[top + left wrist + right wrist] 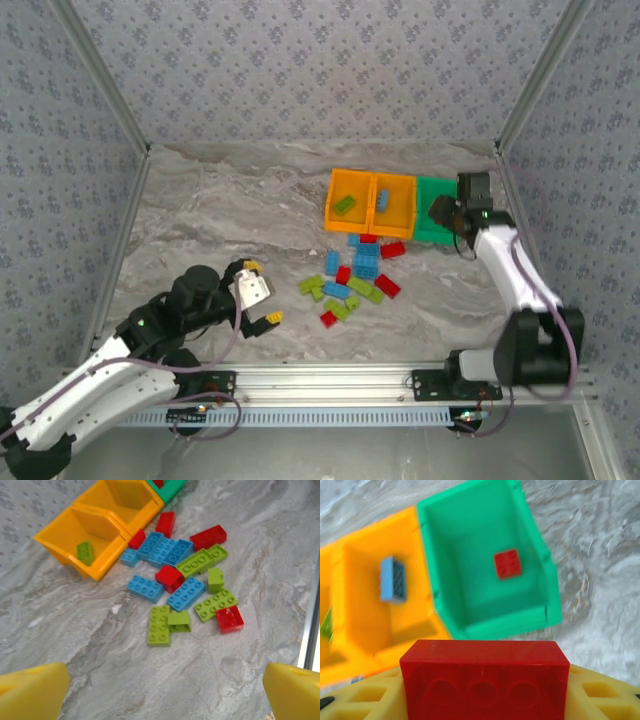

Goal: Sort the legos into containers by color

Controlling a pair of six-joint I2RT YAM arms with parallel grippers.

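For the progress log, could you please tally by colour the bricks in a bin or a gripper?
Red: 2, a red studded plastic brick in the green rectangular plastic bin and a second red brick in the right gripper
Light blue: 1, a blue brick in the middle orange plastic bin
Lime green: 1, a green brick in the end orange bin
Total: 4

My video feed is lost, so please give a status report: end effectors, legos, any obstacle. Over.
Left end effector open, over table. Right end effector shut on red lego, at green bin. Nothing seen in the way.
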